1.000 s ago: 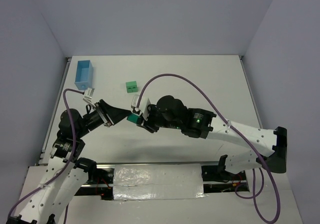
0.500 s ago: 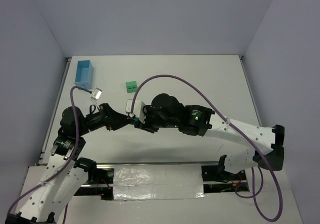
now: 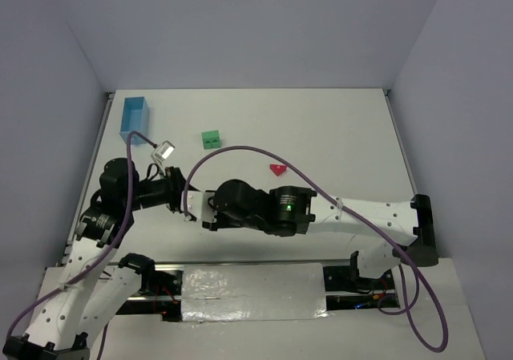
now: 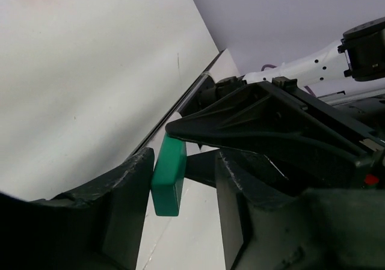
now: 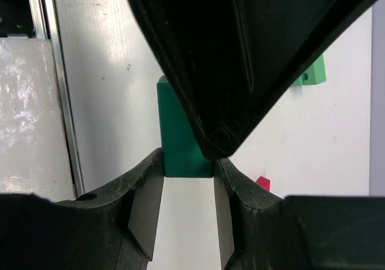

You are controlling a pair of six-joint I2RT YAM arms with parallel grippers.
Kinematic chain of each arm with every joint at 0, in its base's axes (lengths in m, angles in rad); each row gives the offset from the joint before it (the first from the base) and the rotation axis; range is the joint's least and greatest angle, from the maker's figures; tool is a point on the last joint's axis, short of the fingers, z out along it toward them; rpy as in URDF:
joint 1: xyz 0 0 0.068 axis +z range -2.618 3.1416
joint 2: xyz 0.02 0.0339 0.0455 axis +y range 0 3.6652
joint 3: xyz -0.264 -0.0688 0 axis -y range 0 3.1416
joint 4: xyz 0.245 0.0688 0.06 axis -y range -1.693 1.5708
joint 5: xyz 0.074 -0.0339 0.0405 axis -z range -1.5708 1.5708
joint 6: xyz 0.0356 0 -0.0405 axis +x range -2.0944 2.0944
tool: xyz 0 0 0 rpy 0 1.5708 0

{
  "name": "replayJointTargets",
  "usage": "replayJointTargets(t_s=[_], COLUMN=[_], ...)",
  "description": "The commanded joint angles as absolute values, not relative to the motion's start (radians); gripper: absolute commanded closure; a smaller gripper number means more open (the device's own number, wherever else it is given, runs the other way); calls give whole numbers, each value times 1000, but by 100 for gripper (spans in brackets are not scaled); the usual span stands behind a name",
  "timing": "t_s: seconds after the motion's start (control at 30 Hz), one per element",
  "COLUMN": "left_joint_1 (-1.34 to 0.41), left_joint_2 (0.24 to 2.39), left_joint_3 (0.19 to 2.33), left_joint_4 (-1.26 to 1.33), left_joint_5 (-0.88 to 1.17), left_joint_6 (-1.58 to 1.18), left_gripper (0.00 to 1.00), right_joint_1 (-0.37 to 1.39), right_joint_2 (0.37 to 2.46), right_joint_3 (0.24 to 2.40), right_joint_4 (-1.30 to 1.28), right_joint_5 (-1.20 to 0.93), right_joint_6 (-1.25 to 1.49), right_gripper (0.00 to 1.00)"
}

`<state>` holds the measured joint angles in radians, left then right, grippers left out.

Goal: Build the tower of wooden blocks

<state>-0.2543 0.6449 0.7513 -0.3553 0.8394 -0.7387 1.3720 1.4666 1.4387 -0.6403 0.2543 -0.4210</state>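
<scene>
My right gripper is shut on a dark green block and holds it above the table. My left gripper is open around the same block: one finger touches it, the other stands apart. In the top view the two grippers meet tip to tip, left and right, and hide that block. A second green block with dark marks lies on the table farther back; it also shows in the right wrist view. The red roof piece lies to the right of it.
A light blue box stands at the back left corner. The table's near edge, with a metal rail and taped strip, runs just below the grippers. The purple cable arcs over the right arm.
Both grippers have shifted toward the near edge, still joined at the dark green block. The right arm's move uncovered the red roof piece.
</scene>
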Motion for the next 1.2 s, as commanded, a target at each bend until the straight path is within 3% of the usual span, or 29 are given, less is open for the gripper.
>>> replayJointTargets(t_s=[0.0,0.1,0.5,0.73,0.77,0.8,0.9,1.0,1.03,1.07,1.17], left_joint_1=[-259,-259,-259,-259,-259,-259,-259,-259,-258,-259,-259], left_joint_2=[644,661,713,730,730,726,700,672,666,658,641], left_joint_3=[799,807,827,824,821,813,789,769,762,752,747], left_joint_4=[-428,-451,-508,-462,-453,-431,-362,-310,-269,-252,-235], left_joint_5=[862,870,870,920,928,928,884,833,815,801,707], left_joint_6=[-664,-641,-571,-578,-581,-583,-630,-693,-727,-745,-778], left_gripper=[44,52,52,81,95,100,100,100,100,100,100], right_joint_1=[1407,1423,1431,1431,1431,1433,1431,1413,1407,1385,1346], right_joint_2=[1414,1427,1387,1407,1408,1407,1390,1335,1316,1278,1200], right_joint_3=[1433,1450,1422,1439,1439,1434,1407,1356,1342,1329,1281], right_joint_4=[-624,-655,-658,-673,-672,-661,-603,-505,-480,-460,-385], right_joint_5=[319,339,361,338,334,337,360,345,310,289,259], right_joint_6=[-445,-442,-445,-454,-457,-460,-466,-454,-437,-425,-342], right_gripper=[87,87,88,87,87,85,72,36,14,1,0])
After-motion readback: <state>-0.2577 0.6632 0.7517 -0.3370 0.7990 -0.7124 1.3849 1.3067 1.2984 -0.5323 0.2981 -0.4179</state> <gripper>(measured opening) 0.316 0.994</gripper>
